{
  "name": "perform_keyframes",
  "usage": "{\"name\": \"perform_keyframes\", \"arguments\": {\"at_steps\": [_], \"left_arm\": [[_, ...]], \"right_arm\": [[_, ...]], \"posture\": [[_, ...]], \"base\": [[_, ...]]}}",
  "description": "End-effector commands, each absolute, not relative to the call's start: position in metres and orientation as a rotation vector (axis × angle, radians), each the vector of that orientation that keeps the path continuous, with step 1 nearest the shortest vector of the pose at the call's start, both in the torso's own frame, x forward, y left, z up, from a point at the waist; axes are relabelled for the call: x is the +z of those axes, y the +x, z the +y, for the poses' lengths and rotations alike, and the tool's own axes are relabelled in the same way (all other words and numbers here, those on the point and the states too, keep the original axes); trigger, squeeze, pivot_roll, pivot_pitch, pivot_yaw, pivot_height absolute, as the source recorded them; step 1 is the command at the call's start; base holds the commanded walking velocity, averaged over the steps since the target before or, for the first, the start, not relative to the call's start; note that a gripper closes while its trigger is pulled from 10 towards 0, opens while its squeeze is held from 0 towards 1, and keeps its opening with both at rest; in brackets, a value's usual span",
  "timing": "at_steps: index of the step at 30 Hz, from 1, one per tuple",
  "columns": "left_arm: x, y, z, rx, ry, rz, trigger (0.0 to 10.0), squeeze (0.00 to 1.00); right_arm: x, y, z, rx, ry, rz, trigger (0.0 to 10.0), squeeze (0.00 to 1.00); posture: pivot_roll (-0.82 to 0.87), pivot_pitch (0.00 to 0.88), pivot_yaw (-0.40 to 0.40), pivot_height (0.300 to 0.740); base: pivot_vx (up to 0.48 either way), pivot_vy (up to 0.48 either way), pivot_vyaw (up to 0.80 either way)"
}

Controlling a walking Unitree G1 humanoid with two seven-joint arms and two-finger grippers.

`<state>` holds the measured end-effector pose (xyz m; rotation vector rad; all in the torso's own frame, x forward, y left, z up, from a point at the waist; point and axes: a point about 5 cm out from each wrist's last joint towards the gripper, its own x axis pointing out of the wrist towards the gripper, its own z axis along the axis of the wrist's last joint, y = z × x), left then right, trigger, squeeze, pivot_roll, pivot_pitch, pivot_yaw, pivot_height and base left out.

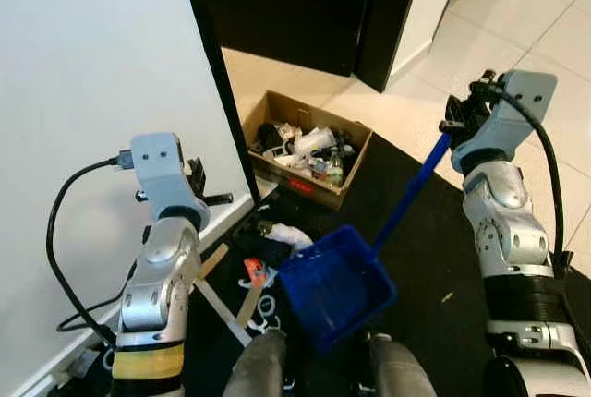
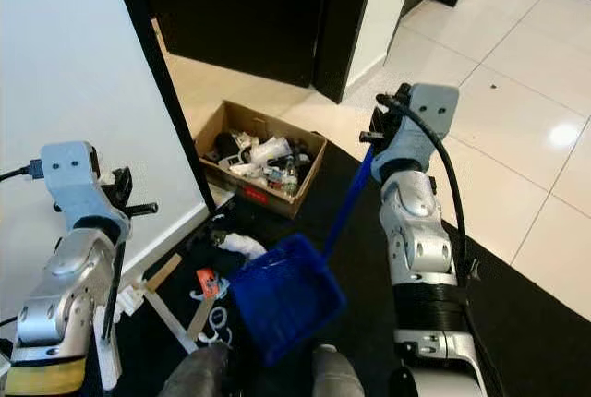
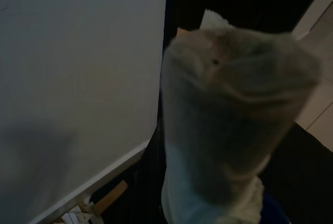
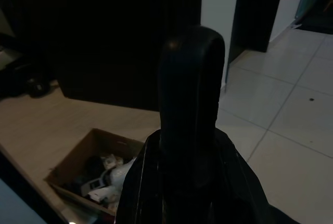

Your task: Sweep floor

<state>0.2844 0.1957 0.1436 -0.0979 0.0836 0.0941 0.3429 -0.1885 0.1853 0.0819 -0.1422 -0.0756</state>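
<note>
2 head views look down at the cardboard box; the right wrist view shares it.

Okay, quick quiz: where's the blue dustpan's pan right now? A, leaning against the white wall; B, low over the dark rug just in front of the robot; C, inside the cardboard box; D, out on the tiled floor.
B: the blue dustpan sits low over the dark rug, its handle running up to the right gripper.

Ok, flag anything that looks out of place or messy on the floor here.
Litter lies loose on the dark mat by the white wall: crumpled white paper, wooden sticks and an orange scrap, beside the blue dustpan held by the right gripper. The cardboard box is crammed with jumbled junk.
</note>
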Motion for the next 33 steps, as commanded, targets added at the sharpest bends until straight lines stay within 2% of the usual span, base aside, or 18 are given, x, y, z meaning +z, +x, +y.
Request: {"name": "perform_keyframes", "arguments": {"at_steps": [1,7,14,33], "left_arm": [[0.149,0.289,0.201,0.084,-0.056,0.061,10.0,0.0],[0.146,0.297,0.195,0.073,-0.032,0.071,10.0,0.0],[0.141,0.297,0.191,0.069,-0.044,0.088,10.0,0.0],[0.135,0.296,0.204,0.117,-0.039,0.074,10.0,0.0]], "right_arm": [[0.192,0.345,-0.192,-0.077,0.091,-0.182,10.0,0.0],[0.188,0.345,-0.209,-0.123,0.049,-0.176,10.0,0.0],[0.187,0.344,-0.21,-0.124,0.045,-0.181,10.0,0.0],[0.179,0.35,-0.203,-0.108,0.026,-0.173,10.0,0.0]], "posture": [[0.06,0.194,0.023,0.74],[0.04,0.196,0.021,0.74],[0.04,0.199,0.019,0.74],[0.05,0.221,0.023,0.74]], "base": [[0.0,0.0,0.0],[0.041,-0.156,0.0],[0.279,-0.386,0.0],[0.013,0.0,0.0]]}}
